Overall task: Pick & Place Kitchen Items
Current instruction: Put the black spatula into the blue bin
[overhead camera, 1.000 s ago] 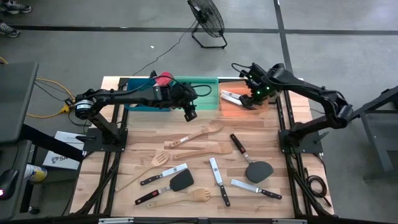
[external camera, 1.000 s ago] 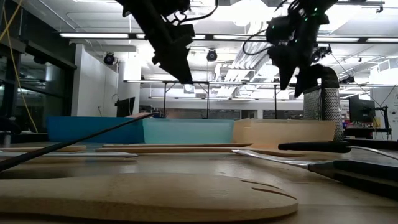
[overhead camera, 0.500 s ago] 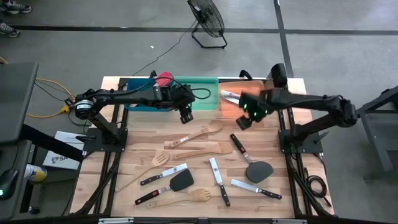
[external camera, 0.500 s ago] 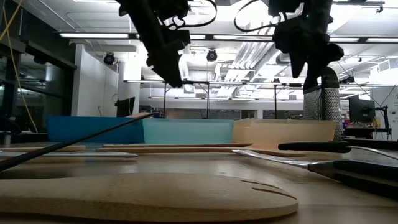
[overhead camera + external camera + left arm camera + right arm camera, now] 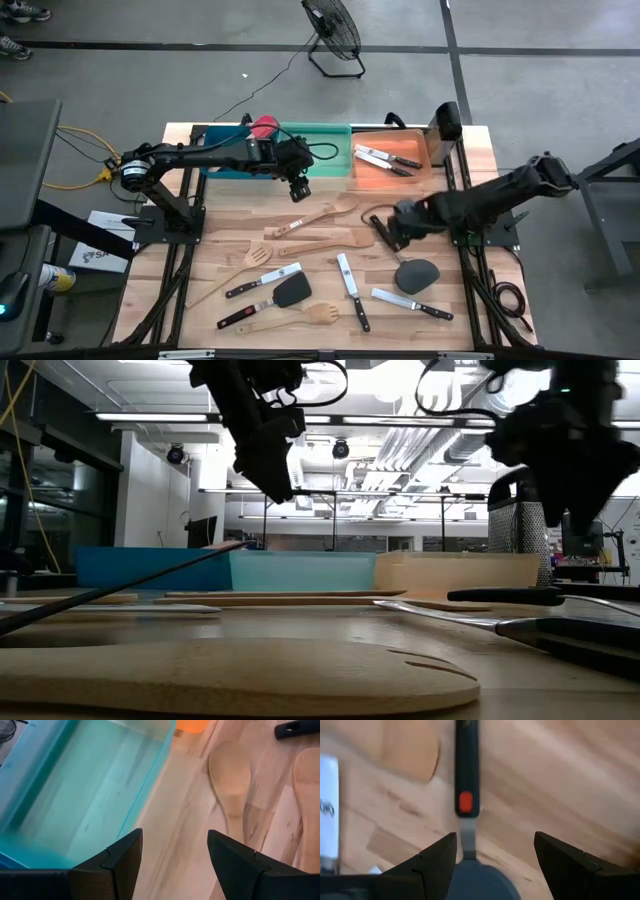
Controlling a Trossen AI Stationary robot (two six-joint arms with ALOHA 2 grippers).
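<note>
Above the black turner [image 5: 405, 262], ringed by knives and wooden spoons, the right tool [image 5: 388, 238] spreads wide, unobstructed.

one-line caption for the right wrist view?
Open right gripper above the black turner on the wooden table.

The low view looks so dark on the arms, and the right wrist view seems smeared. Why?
Low view: bright ceiling lights behind leave both arms as silhouettes. Right wrist view: the black turner and table are blurred, as if by motion. Left wrist view: the green bin is soft too.
</note>
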